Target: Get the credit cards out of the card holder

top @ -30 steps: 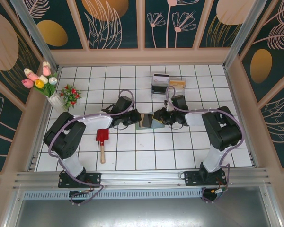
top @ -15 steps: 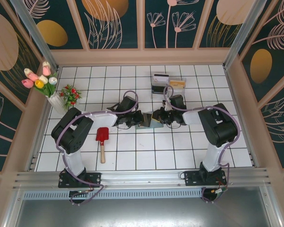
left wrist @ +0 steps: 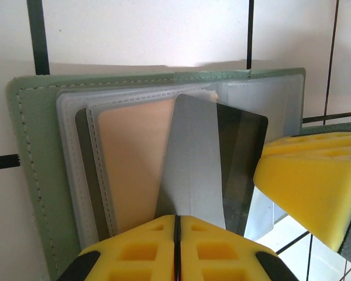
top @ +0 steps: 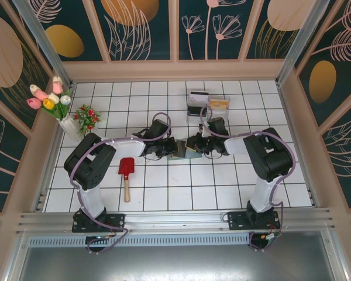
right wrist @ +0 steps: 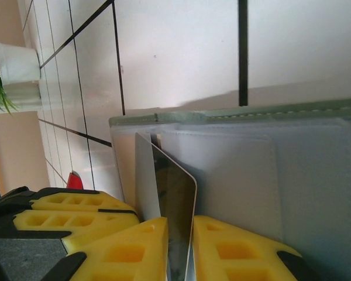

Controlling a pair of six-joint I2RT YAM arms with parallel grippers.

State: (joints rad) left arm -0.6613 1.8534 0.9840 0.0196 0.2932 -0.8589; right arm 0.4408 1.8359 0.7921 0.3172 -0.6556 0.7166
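- Now the card holder (left wrist: 35, 175) sits open on the surface (top: 181, 187) between both arms.
- Our left fingers (left wrist: 134, 254) press together on its near sleeve, apparently anchoring it.
- Our right fingers (right wrist: 128, 246) are closing around the dark card (right wrist: 176, 211), tilted half out; the tan card (left wrist: 134, 158) sits pocketed.

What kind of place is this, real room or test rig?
Probably a staged robot test cell: printed floral wall panels box in a white tiled tabletop, robot arms stand by an aluminium rail, and tulips serve as props.
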